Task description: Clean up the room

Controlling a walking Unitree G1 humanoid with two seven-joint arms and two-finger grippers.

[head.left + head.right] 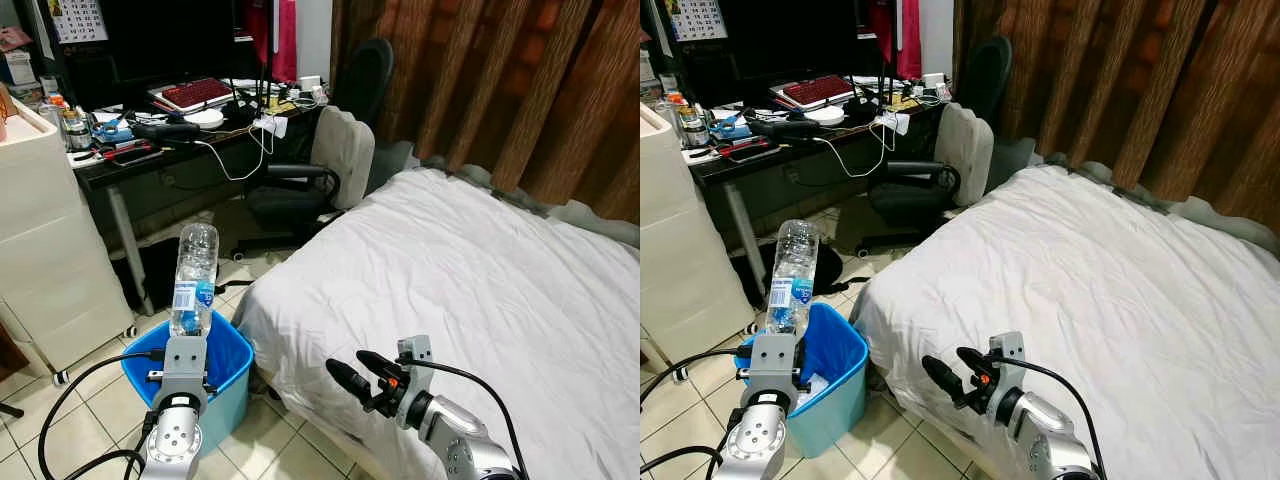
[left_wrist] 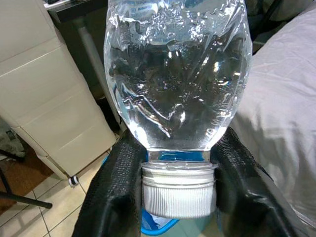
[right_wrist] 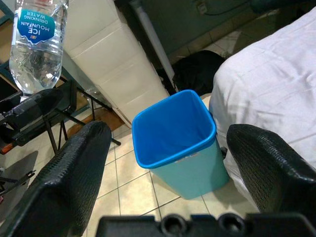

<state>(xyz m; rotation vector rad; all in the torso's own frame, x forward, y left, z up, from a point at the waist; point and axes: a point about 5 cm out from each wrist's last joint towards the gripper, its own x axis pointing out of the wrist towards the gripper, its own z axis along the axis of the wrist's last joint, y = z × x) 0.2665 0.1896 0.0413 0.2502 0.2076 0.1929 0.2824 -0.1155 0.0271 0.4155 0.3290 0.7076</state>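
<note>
Bottle label: "ICE MOUNTAIN DRINKING WATER".

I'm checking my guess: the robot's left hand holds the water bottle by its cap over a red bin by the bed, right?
Almost. The bin is blue, not red, as the right wrist view shows. The left hand does hold the water bottle by its cap above it, beside the bed.

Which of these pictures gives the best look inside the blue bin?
The right wrist view: it looks down into the blue bin, showing its open mouth and inner walls. In the eye views the left gripper, holding a water bottle by the cap, partly covers it. The left wrist view shows a sliver of rim.
</note>
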